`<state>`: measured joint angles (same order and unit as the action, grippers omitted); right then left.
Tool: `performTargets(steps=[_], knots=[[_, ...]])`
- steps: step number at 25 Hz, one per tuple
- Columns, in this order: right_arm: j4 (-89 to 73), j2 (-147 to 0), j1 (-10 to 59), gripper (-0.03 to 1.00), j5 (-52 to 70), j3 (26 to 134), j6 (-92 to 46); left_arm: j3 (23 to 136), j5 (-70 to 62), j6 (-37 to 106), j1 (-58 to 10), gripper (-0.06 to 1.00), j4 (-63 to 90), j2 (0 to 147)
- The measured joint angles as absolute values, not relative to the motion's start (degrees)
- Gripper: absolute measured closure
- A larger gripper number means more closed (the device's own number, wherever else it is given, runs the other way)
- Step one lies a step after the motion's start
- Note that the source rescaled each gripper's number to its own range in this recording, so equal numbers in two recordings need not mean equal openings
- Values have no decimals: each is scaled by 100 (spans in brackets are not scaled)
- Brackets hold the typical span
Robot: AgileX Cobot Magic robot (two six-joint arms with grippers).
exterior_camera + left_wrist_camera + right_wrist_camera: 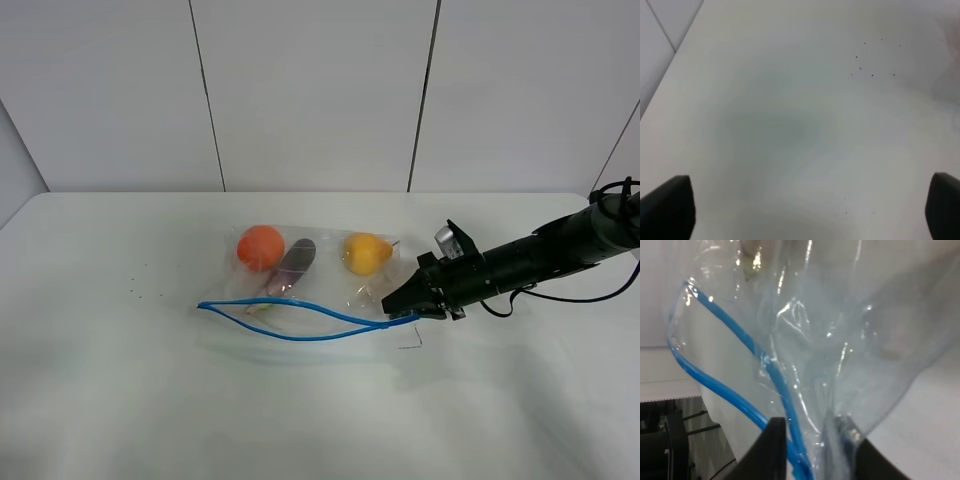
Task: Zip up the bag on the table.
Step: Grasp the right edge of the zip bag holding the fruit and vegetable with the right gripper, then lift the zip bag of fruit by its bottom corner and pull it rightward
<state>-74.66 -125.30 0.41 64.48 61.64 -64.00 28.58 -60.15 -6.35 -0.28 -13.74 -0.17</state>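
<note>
1. The right gripper [810, 442] has its jaws standing close together, with only a narrow gap between the two fingers [774, 445].
2. In that gap sit the end of the blue zipper [287, 337] and some folds of the clear film of the bag [300, 290]. I cannot tell whether the fingers press on them or merely flank them.
3. The bag lies flat on the table [100, 400]. It stretches straight ahead of the right jaws, with one corner between them and its other end well away.
4. The zipper is open. Its two blue strands come together at the right jaws, spread apart ahead of them, and meet again at the bag's far end.
5. Three things lie inside the bag, all on the side of the zipper away from the bag's open mouth:
   - The yellow fruit [365, 253] is nearest the right jaws.
   - The purple vegetable [296, 264] is farther ahead.
   - The orange fruit [260, 246] is farthest, touching the purple vegetable or just beside it.
6. A small dark bent mark [412, 340] shows on the table just beside the right jaws, outside the bag.
7. The left gripper [805, 207] has its jaws spread wide and holds nothing. Bare table lies between them.
8. A few dark specks [872, 75] dot the table well ahead of the left jaws.
</note>
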Motion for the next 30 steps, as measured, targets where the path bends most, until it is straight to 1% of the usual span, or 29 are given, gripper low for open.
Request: performTargets(steps=[2, 7, 14, 17, 20, 24, 27, 30], knots=[[-7466, -12530, 41, 84, 6448, 6164, -6400, 2858, -6015, -635, -28, -6, -1374, -17], [-7466, -12530, 41, 94, 6435, 6164, -6400, 2858, -6012, -635, -28, -6, -1374, -17], [-7467, -12530, 41, 96, 6430, 6164, -6731, 2858, -6012, -593, -28, -6, -1303, -17], [-7467, -12530, 41, 96, 6437, 6164, -6800, 2879, -5990, -496, -28, -6, -706, 99], [-7467, -12530, 41, 96, 6548, 6164, -6742, 2924, -5748, -125, -28, -6, 270, 748], [-7467, -12530, 41, 97, 6815, 6164, -6578, 3012, -5122, 1135, -28, -6, 1365, 2082], [-7467, -12530, 41, 97, 6863, 6164, -6339, 3363, -4663, 2025, -28, -5, 1638, 3061], [-7467, -12530, 41, 97, 6862, 6164, -6097, 4017, -4241, 2698, -71, -5, 1679, 3900]])
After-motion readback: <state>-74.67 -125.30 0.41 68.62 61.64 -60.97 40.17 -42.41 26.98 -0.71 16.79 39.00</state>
